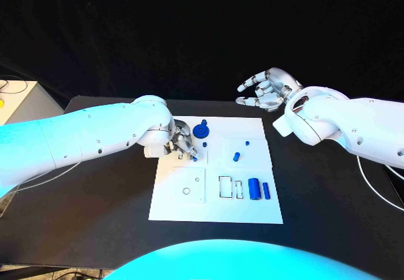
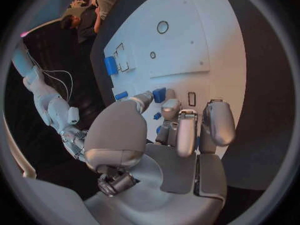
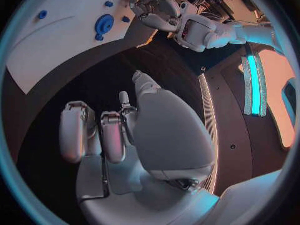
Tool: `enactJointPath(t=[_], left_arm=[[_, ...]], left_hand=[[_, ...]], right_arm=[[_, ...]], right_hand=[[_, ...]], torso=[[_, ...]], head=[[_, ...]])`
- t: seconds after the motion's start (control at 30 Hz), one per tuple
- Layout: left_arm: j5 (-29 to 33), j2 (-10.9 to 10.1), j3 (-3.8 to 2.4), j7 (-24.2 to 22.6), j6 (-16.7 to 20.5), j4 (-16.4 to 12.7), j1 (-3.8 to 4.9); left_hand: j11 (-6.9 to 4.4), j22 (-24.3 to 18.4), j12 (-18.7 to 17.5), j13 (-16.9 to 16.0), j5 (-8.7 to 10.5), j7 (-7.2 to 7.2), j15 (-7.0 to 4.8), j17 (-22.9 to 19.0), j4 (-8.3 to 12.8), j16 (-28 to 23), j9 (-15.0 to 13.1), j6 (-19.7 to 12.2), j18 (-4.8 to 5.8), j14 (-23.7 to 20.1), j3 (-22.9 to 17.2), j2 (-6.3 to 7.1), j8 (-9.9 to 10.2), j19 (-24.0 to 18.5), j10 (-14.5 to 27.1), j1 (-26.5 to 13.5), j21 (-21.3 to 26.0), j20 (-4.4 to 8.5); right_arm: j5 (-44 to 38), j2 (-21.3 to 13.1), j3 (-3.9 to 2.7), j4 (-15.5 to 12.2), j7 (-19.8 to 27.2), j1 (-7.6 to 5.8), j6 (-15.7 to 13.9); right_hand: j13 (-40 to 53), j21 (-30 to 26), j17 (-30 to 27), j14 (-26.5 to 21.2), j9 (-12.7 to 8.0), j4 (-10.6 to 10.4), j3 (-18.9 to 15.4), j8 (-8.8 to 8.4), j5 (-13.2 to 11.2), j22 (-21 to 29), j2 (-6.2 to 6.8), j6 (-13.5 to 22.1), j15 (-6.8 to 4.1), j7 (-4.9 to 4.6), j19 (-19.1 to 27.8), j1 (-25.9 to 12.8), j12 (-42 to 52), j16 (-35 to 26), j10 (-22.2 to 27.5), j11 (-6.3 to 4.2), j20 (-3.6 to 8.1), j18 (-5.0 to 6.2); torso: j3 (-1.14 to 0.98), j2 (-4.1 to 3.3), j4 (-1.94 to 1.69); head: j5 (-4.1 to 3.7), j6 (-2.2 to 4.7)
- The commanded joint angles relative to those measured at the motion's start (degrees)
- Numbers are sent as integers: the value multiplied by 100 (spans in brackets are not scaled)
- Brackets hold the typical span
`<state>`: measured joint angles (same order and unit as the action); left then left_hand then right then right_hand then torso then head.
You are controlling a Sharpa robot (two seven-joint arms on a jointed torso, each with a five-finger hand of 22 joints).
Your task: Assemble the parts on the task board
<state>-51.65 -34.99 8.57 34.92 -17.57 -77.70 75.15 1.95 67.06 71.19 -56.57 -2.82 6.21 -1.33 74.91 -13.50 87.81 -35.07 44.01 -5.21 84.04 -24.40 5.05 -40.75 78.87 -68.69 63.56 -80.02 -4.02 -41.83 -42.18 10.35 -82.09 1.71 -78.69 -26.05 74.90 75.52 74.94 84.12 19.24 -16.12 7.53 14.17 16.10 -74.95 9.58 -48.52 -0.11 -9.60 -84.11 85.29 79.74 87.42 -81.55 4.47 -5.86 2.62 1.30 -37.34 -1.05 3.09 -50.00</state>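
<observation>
The white task board [image 1: 253,213] lies mid-table. My left hand [image 1: 179,144] hovers low over the board's far left part and holds nothing yet, thumb and fingers part open over a small blue part [image 2: 159,94]. A blue round part [image 1: 201,129] lies just beyond that hand, also seen from the right wrist [image 3: 103,22]. A small blue peg [image 1: 236,156] and a blue dot [image 1: 247,142] sit right of it. Two blue cylinders [image 1: 253,188] stand side by side at the board's right. My right hand [image 1: 265,87] is raised beyond the board's far right corner, fingers spread and empty [image 3: 125,135].
The board has rectangular slots [image 1: 226,186] beside the cylinders and a small ring [image 1: 186,191] on its left panel. A pale box [image 1: 17,102] stands at the table's far left. A cable [image 1: 371,181] hangs at the right.
</observation>
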Motion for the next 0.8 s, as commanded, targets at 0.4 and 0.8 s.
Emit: enactJointPath(t=[0.4,0.8], left_arm=[[533,-42,-3,-91,443,-59,-4],[711,-59,-4,-84,400,-44,-3]], left_hand=[[-99,40,-41,13,-3,-108,-119,1067,685,-31,-380,-102,74,401,-1492,-105,-252,-21,43,253,9,74],[-87,72,-208,230,-3,-74,-111,1067,1426,-33,-751,-244,77,401,-2776,-19,-483,-19,99,-86,3,82]], right_arm=[[-28,21,-2,20,-23,0,165],[-31,37,-2,46,-53,1,245]], right_hand=[[505,-50,959,443,-5,-20,37,-2,31,-726,-20,40,26,10,11,-77,-23,-29,47,6,-10,61],[508,-50,952,441,-5,-21,38,-1,31,-726,-20,42,26,10,11,-81,-20,-33,45,7,-10,61]], torso=[[0,4,5],[-5,1,0]], head=[[-5,0],[-2,0]])
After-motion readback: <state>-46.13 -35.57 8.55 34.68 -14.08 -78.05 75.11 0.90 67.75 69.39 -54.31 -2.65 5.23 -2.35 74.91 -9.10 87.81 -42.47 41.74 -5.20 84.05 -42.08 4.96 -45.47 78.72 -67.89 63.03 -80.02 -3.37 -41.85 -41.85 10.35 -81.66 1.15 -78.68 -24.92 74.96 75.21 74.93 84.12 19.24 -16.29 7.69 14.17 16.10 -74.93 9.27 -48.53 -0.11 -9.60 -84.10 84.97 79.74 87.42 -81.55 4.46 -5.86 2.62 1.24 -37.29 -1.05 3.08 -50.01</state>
